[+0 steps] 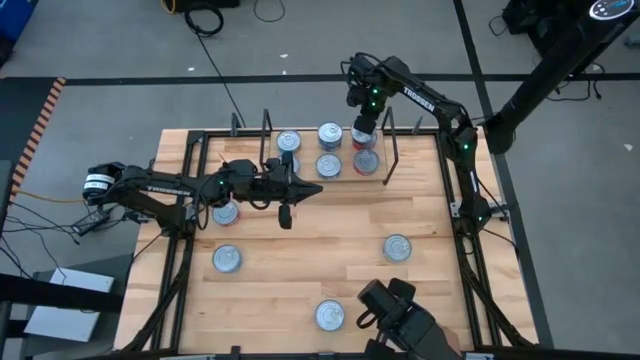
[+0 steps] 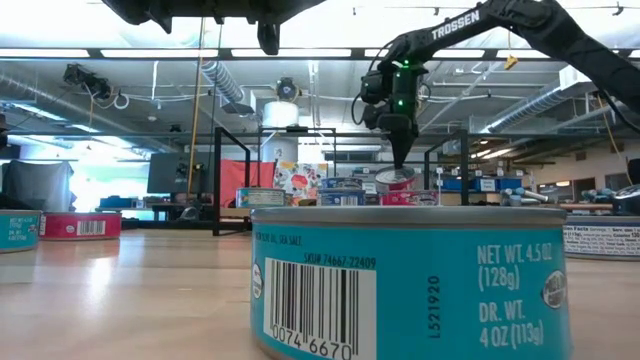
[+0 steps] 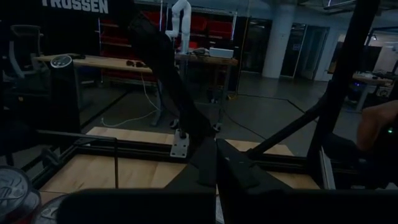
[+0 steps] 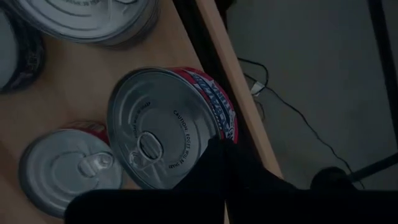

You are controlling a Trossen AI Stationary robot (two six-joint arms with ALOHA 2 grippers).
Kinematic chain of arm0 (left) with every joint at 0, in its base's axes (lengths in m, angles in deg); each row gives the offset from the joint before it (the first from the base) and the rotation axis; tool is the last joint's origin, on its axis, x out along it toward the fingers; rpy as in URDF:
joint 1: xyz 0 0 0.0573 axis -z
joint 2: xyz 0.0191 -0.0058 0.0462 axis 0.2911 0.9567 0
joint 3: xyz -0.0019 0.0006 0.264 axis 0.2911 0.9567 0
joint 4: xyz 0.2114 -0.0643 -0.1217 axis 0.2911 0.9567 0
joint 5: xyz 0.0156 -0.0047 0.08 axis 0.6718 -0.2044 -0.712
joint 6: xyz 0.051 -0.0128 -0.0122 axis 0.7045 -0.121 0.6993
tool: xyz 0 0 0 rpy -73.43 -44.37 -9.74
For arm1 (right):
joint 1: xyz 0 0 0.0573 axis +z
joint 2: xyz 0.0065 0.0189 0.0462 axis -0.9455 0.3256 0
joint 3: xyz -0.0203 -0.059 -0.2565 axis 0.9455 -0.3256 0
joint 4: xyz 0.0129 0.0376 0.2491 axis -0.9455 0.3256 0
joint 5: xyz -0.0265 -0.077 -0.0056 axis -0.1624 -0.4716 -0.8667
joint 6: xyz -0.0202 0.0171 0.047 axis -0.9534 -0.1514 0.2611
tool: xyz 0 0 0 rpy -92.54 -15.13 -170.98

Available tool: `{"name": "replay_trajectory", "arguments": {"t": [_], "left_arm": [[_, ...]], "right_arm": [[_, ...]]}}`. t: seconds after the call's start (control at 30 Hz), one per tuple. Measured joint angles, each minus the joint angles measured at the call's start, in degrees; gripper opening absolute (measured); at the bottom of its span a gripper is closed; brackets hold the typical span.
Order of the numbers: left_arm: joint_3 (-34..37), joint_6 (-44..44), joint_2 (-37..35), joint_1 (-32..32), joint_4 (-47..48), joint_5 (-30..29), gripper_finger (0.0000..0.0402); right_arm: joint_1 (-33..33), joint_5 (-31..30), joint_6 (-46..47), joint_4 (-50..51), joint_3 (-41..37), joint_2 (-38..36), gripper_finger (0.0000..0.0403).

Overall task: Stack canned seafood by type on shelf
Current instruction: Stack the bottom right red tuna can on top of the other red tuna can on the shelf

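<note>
The right gripper [image 1: 364, 128], fingers clenched, rests on a red-labelled round tin [image 4: 171, 124] that is tilted, at the far-right end of the light-wood shelf [image 1: 305, 176], where about six tins sit. Four tins remain loose on the table. The left gripper [image 1: 310, 188] hovers clenched, empty.

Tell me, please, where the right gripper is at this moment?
In the high view the right gripper is over the shelf's right end, shut on a red tin beside the tins there.

A light-wood tabletop [image 1: 300, 250] fills the frame's centre. At its upper edge sits the shelf [image 1: 325, 178], bearing several tins [image 1: 329, 166]. Loose tins [image 1: 227, 259] dot the lower half.
</note>
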Motion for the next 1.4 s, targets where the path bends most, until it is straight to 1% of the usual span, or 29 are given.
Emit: {"name": "replay_trajectory", "arguments": {"t": [0.87,1.13,1.23,1.4], "left_arm": [[-0.02,0.00,0.02,0.01,0.00,0.01,0.0003],[-0.02,0.02,0.02,0.01,0.00,-0.15,0.0003],[-0.02,0.01,0.02,-0.01,0.00,-0.17,0.0003],[-0.02,0.00,0.02,0.01,0.00,-0.17,0.0003]], "right_arm": [[0.13,1.10,1.15,1.23,-0.04,0.00,0.0000],[0.22,1.05,1.47,1.11,-3.39,-0.09,0.0000],[0.26,0.68,1.61,0.87,-4.12,-0.09,0.0009],[0.26,-0.50,1.61,-0.41,-4.20,-0.09,0.0042]]}}
